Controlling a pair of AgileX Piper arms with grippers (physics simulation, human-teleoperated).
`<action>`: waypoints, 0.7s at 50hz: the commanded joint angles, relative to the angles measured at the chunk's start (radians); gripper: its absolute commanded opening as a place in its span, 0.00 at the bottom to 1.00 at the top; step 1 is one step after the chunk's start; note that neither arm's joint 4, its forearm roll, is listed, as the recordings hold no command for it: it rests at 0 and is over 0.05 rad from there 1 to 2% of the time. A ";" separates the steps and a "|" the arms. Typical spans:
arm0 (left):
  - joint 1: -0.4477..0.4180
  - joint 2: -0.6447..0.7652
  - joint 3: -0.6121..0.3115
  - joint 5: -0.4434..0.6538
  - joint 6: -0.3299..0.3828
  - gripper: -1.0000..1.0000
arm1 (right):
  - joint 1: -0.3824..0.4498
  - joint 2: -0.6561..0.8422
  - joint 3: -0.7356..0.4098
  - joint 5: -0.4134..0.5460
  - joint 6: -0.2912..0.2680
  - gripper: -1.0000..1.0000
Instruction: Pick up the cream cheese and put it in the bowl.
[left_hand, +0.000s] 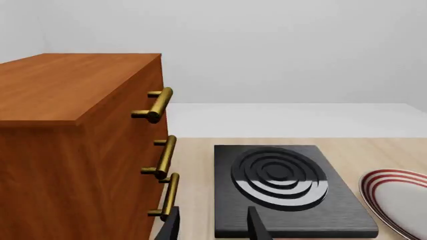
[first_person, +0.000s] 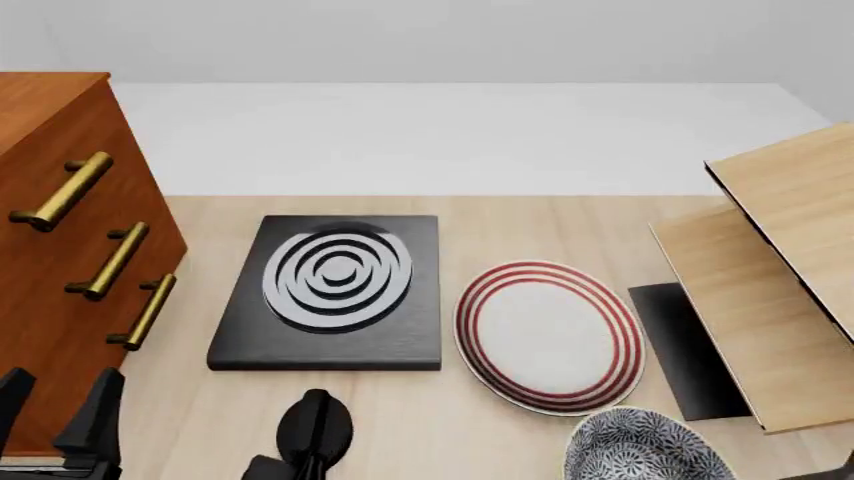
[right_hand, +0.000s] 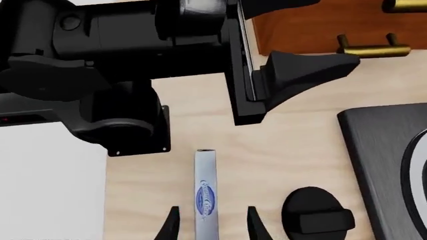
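Right hand (right_hand: 211, 224) open astride the cream cheese (right_hand: 205, 195), blue oval logo unreadable, left hand (left_hand: 213, 225) open.

the carton (right_hand: 205, 197) lies on bare wood with open table on both long sides, and the right gripper (right_hand: 211, 220) straddles it, fingers spread, neither touching. a black knob (right_hand: 317, 214) sits near one side; the left arm (right_hand: 133, 60) bulks just beyond the carton's far end. in the front view the bowl (first_person: 646, 448) is open from above, with the plate (first_person: 549, 335) just beside it and the black slab (first_person: 334, 290) and drawer cabinet (first_person: 60, 250) farther left.
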 joint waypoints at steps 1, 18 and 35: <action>0.000 0.000 0.000 0.000 0.000 1.00 | -0.001 0.067 -0.015 -0.022 0.022 1.00; 0.000 0.000 0.000 0.000 0.000 1.00 | 0.003 0.142 -0.004 -0.076 0.063 1.00; 0.000 0.000 0.000 0.000 0.000 1.00 | 0.011 0.214 -0.003 -0.111 0.085 1.00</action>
